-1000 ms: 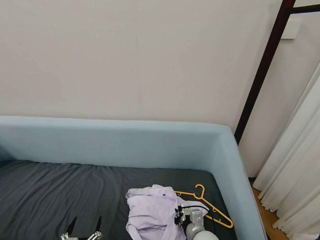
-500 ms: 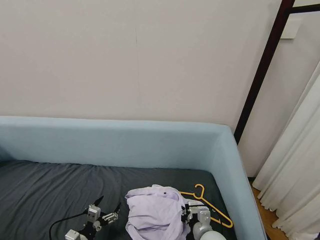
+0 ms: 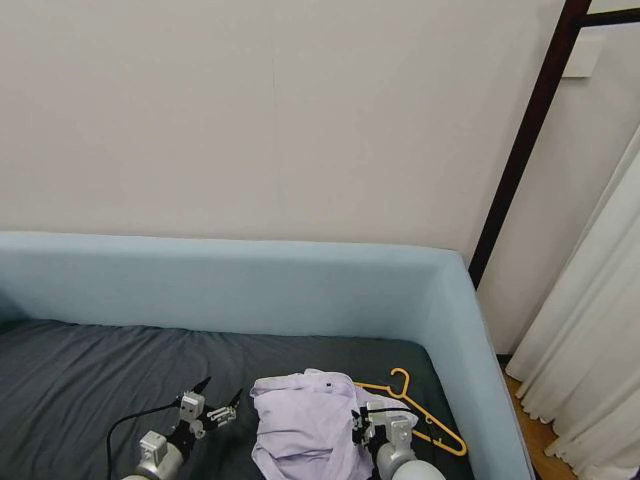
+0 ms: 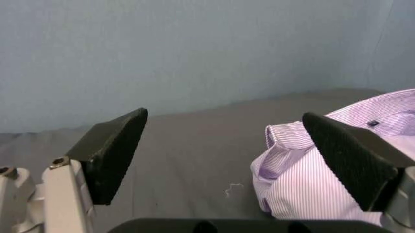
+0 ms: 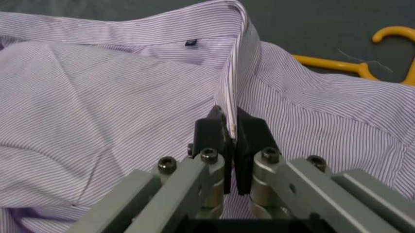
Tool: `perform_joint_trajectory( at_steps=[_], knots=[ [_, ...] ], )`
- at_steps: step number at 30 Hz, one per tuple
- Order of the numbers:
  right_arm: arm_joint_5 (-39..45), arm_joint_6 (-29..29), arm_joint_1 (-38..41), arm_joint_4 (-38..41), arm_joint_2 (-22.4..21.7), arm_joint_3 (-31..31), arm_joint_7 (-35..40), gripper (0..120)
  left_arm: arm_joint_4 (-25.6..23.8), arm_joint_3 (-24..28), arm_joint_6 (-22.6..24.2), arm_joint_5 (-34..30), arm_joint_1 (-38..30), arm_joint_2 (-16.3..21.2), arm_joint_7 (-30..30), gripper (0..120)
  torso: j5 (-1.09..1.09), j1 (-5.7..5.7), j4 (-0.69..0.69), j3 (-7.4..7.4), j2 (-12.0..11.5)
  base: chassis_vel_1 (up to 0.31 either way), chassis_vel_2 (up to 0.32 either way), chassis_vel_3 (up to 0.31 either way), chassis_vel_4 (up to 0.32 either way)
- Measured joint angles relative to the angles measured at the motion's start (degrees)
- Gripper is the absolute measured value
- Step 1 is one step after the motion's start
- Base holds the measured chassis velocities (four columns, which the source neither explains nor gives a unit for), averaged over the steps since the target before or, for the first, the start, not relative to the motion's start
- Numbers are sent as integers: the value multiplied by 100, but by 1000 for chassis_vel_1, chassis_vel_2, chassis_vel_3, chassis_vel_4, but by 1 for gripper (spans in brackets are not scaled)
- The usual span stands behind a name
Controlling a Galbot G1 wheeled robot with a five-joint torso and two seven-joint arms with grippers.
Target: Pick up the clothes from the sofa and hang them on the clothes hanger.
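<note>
A pale wall (image 3: pixel 250 120) takes the upper half of the head view. Under it stands the light blue sofa (image 3: pixel 300 290), its back running across and its right side wall coming forward. The seat of the sofa carries a dark grey cover (image 3: pixel 80 380), a little wrinkled. To the right of the sofa hangs a white curtain (image 3: pixel 600 350), and a dark pole (image 3: pixel 520 150) rises slanted between the curtain and the wall.

The lilac striped shirt (image 3: pixel 300 420) lies crumpled on the dark cover, near the right end of the seat. The orange plastic hanger (image 3: pixel 420 410) lies flat on the cover just beside the shirt, on its right side. In the right wrist view one arm of the hanger (image 5: pixel 337 65) goes under the cloth.

The right pincer (image 5: pixel 230 121) is closed on a folded edge of the shirt (image 5: pixel 97 97), below the collar; the cloth stands up between the two black fingers. The left pincer (image 3: pixel 222 392) is over the dark cover just to the left of the shirt. Its fingers (image 4: pixel 110 150) are spread wide apart with nothing between them, and the shirt (image 4: pixel 292 179) is near the right finger.
</note>
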Motion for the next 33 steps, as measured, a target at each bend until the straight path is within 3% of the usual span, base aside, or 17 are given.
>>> perform_joint_trajectory(
  at_steps=[10,26,29,30,33],
  knots=[
    [38,44,-66,76,-58,89,13,0,365,826,286,-366,-587,-295,25,97,2,0,0,0,0,0,0,0,0],
    [150,53,-90,184,-262,263,28,0,799,1122,265,-368,-911,-780,-170,93,3,-1,0,0,0,0,0,0,0],
    [170,52,-92,212,-302,280,28,0,904,1172,263,-363,-972,-864,-172,90,1,-1,0,0,0,0,0,0,0],
    [170,52,-101,212,-314,295,28,0,941,1189,253,-351,-989,-901,-171,82,1,0,-1,0,0,0,0,0,0],
    [170,52,-112,211,-321,317,27,0,959,1203,231,-343,-998,-924,-171,74,1,-1,0,0,0,0,0,0,0]
  ],
)
